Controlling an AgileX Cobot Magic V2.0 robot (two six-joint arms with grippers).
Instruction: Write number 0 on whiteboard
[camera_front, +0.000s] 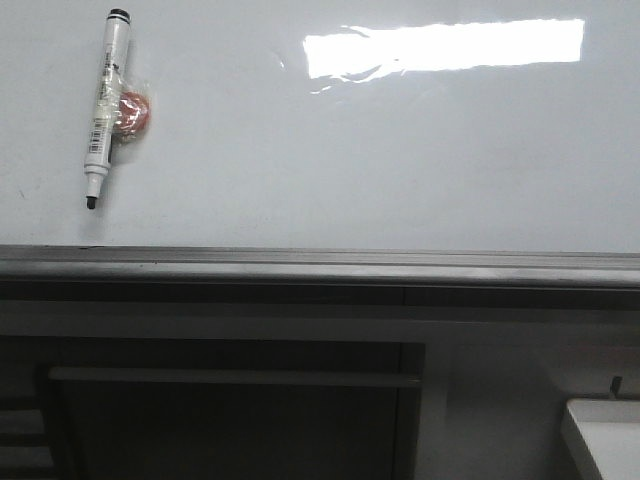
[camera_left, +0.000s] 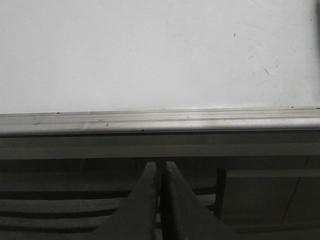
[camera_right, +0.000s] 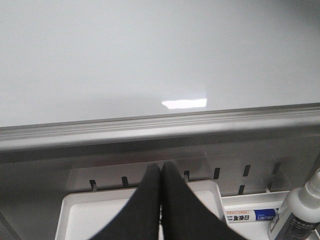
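The whiteboard (camera_front: 380, 150) fills the upper front view, glossy white with a bright rectangular reflection and a grey lower rail (camera_front: 320, 268). No number 0 shows on it. A white marker pen (camera_front: 106, 105) with its black tip down hangs on the board at upper left, held by a round orange magnet (camera_front: 133, 111). Neither gripper shows in the front view. My left gripper (camera_left: 161, 167) is shut and empty below the rail (camera_left: 160, 121). My right gripper (camera_right: 161, 167) is shut and empty below the rail (camera_right: 160, 127), over a small white tray (camera_right: 90, 212).
A white tray corner (camera_front: 600, 430) sits at the lower right of the front view. In the right wrist view a white bottle (camera_right: 300, 210) and a labelled box (camera_right: 250, 216) lie beside the tray. A dark frame with a crossbar (camera_front: 235, 378) stands under the board.
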